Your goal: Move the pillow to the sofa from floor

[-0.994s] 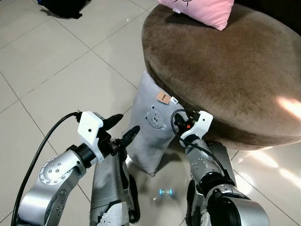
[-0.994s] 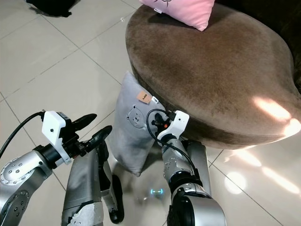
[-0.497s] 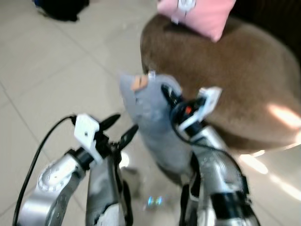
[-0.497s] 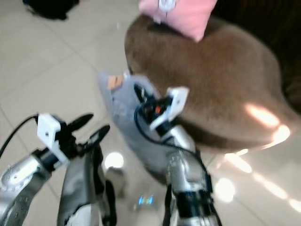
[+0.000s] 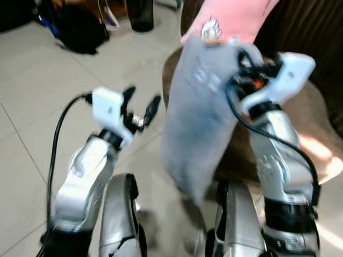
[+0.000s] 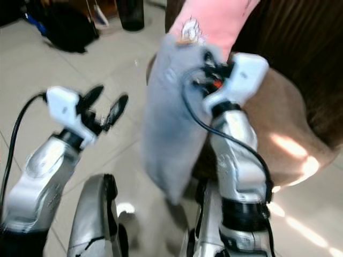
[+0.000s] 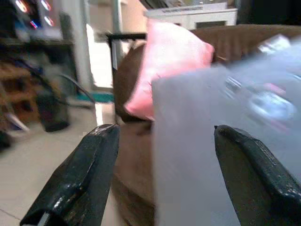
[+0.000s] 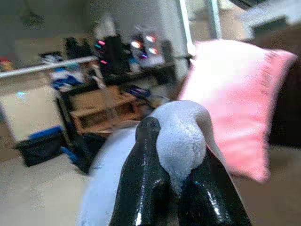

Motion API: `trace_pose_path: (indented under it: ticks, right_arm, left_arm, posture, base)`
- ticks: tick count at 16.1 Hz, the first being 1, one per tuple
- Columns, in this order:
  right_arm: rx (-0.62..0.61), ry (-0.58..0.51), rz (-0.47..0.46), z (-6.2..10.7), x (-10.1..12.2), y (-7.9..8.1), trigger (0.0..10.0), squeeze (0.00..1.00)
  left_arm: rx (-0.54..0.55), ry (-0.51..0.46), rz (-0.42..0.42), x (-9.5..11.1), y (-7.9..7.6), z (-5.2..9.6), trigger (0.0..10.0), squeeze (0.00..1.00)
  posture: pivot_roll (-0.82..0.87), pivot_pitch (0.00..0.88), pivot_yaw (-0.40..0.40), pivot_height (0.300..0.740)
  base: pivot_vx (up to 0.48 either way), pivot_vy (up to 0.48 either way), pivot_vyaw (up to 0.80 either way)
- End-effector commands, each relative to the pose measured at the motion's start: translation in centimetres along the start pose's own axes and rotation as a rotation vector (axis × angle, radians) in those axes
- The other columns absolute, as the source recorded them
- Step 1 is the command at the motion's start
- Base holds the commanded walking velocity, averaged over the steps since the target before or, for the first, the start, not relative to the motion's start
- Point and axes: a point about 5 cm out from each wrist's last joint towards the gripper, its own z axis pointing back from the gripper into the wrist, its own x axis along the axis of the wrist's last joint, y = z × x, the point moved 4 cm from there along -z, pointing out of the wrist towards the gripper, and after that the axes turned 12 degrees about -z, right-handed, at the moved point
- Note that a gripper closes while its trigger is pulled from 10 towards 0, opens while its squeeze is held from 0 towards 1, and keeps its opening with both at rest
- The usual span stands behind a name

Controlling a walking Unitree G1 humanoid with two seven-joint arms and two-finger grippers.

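My right jaws are pinching the top edge of the grey pillow, and it now hangs in the air from that grip, well clear of the floor. A second ago it stood on the tiles, leaning against the side of the brown sofa, with my right arm low beside it; half a second ago it was already partly lifted. Now my right arm is raised high, and the pillow dangles in front of the sofa's rounded seat, its upper edge level with the pink pillow that rests on the sofa behind it. In my right wrist view the grey plush bulges out between my two black fingers, with the pink pillow just beyond.

My left jaws are spread wide and hold nothing; they have also come up from a lower position and now hover beside the grey pillow, apart from it. Through my left wrist view the grey pillow sits between the two spread fingers.

The picture is blurred with motion. A dark bag lies on the floor farther off.
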Motion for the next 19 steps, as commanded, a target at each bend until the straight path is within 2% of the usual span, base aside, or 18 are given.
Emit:
trace_pose_path:
  ticks: [1, 3, 5, 6, 8, 9, 10, 12, 13, 14, 17, 19]
  right_arm:
    - [-0.004, -0.029, 0.04, 0.3, 0.9, 0.4, 10.0, 0.0]
    - [0.0, -0.032, 0.058, 0.5, 1.0, 0.8, 10.0, 0.0]
    - [-0.052, -0.029, 0.076, 0.8, 0.8, 0.1, 10.0, 0.0]
    - [-0.075, -0.028, 0.096, 1.0, 0.7, -0.4, 10.0, 0.0]
    - [-0.109, -0.049, 0.1, 1.2, 1.3, -1.1, 10.0, 0.0]
    - [-0.112, -0.133, 0.058, 0.0, 3.8, -1.0, 10.0, 0.0]
    - [-0.111, -0.149, 0.048, -0.2, 4.4, -0.9, 10.0, 0.0]
    - [-0.109, -0.217, 0.039, -1.3, 7.1, -0.7, 10.0, 0.0]
    - [-0.128, -0.213, 0.043, -1.2, 7.2, -1.4, 10.0, 0.0]
    - [-0.162, -0.176, 0.06, -1.0, 6.3, -2.3, 10.0, 0.0]
    - [-0.215, -0.089, 0.058, 0.4, 3.3, -3.5, 10.0, 0.0]
    - [-0.245, -0.072, 0.036, 1.0, 2.6, -4.0, 10.0, 0.0]
  left_arm:
    - [0.023, 0.043, -0.058, -0.8, 0.3, -0.3, 10.0, 0.0]
    - [0.043, 0.065, -0.075, -0.9, 0.6, -0.7, 10.0, 0.0]
    - [0.104, 0.066, -0.102, -0.5, 1.2, -1.1, 10.0, 0.0]
    - [0.102, 0.047, -0.13, -0.2, 1.2, -1.1, 10.0, 0.0]
    - [0.106, 0.035, -0.134, 0.3, 1.2, -1.0, 10.0, 0.0]
    - [0.105, 0.024, -0.115, 0.6, 0.9, -1.0, 10.0, 0.0]
    - [0.104, 0.023, -0.109, 0.6, 0.8, -1.0, 10.0, 0.0]
    - [0.097, 0.039, -0.11, 0.3, 0.2, -1.0, 10.0, 0.0]
    - [0.09, 0.047, -0.114, 0.1, -0.3, -1.1, 10.0, 0.0]
    - [0.094, 0.055, -0.112, -0.2, -0.5, -1.1, 10.0, 0.0]
    - [0.072, 0.05, -0.147, -0.4, -1.0, -1.1, 10.0, 0.0]
    - [0.076, 0.049, -0.144, -0.4, -1.0, -1.1, 10.0, 0.0]
  posture:
    - [-0.03, 0.0, 0.041, 0.49]
    - [-0.03, 0.0, 0.04, 0.51]
    - [-0.02, 0.0, 0.032, 0.535]
    - [-0.02, 0.0, 0.027, 0.545]
    - [-0.01, 0.0, 0.022, 0.56]
    - [-0.02, 0.0, 0.026, 0.575]
    - [-0.02, 0.0, 0.027, 0.58]
    - [-0.03, 0.0, 0.016, 0.6]
    - [-0.03, 0.0, 0.014, 0.61]
    - [-0.03, 0.0, 0.012, 0.62]
    - [-0.03, 0.0, 0.008, 0.65]
    - [-0.03, 0.0, 0.019, 0.665]
  base:
    - [0.0, 0.0, 0.0]
    - [0.0, 0.0, 0.0]
    - [0.0, 0.0, 0.0]
    - [0.0, 0.0, 0.0]
    - [0.0, 0.0, 0.0]
    - [0.0, 0.0, 0.0]
    - [0.0, 0.0, 0.0]
    - [0.0, 0.0, 0.0]
    - [0.0, 0.0, 0.0]
    - [0.0, 0.0, 0.0]
    - [0.0, 0.0, 0.0]
    - [0.0, 0.0, 0.0]
